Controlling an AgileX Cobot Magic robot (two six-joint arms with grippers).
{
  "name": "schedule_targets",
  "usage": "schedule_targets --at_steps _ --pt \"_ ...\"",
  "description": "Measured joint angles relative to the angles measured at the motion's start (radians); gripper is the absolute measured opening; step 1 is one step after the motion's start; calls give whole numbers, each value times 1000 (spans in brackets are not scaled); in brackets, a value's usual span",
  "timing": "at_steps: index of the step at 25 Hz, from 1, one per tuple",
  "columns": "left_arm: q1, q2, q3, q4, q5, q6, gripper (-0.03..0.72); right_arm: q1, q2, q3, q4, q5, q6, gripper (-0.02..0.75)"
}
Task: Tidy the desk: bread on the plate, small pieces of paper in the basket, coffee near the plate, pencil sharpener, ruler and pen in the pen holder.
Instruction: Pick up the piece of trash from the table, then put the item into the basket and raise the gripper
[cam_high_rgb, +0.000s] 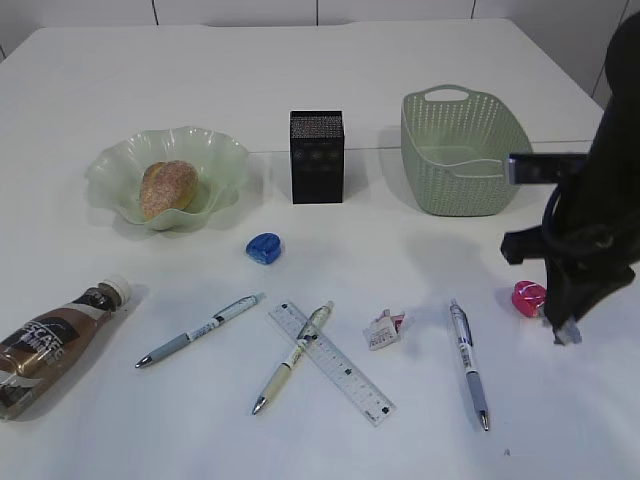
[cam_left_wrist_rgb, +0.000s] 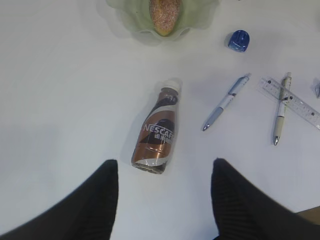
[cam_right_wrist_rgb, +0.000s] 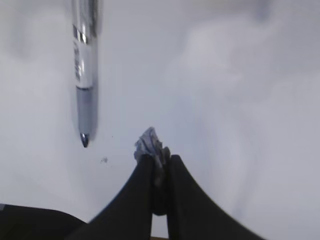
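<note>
Pinching a crumpled paper scrap (cam_right_wrist_rgb: 150, 146), the right end effector (cam_right_wrist_rgb: 159, 162) hangs beside the pen (cam_right_wrist_rgb: 84, 65); the left end effector (cam_left_wrist_rgb: 164, 192) is spread near the coffee bottle (cam_left_wrist_rgb: 157, 132).

The right gripper (cam_right_wrist_rgb: 159, 167), with two black tapering fingers (cam_right_wrist_rgb: 135, 195), has its tips pressed nearly together on a small crumpled scrap of greyish-white paper (cam_right_wrist_rgb: 151, 146), which sticks out just past the fingertips. Up and to the left of the tips, apart from them, a silver-and-grey ballpoint pen (cam_right_wrist_rgb: 84, 75) lies on the white tabletop (cam_right_wrist_rgb: 240, 100), its tip pointing back towards the camera.
</note>
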Motion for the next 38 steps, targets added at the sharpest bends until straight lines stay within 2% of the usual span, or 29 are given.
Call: schedule_targets --at_steps 6,9,12,15,16,20,22,23,30,31,38 --pt "0 0 0 0 0 0 412 0 8 -246 0 16 2 50" --pt "0 0 0 0 0 0 412 0 8 -298 -5 19 2 50" --pt "0 0 0 0 0 0 412 0 8 -437 -24 -40 2 50" --pt "0 0 0 0 0 0 411 0 8 -444 -27 -50 2 50" --pt "0 0 0 0 0 0 408 0 8 -483 -48 -185 2 50" --pt "0 0 0 2 0 0 396 0 22 -487 -58 -337 2 50" --pt "0 0 0 13 0 0 394 0 22 -487 -58 -337 2 50" --pt "0 0 0 21 0 0 394 0 63 -487 -70 -452 2 50" --pt "0 0 0 42 0 0 394 0 160 -487 -137 -663 2 50" --pt "0 0 0 42 0 0 394 0 203 -487 -169 -738 2 50" --pt "0 0 0 43 0 0 389 0 336 -561 -200 -804 2 50"
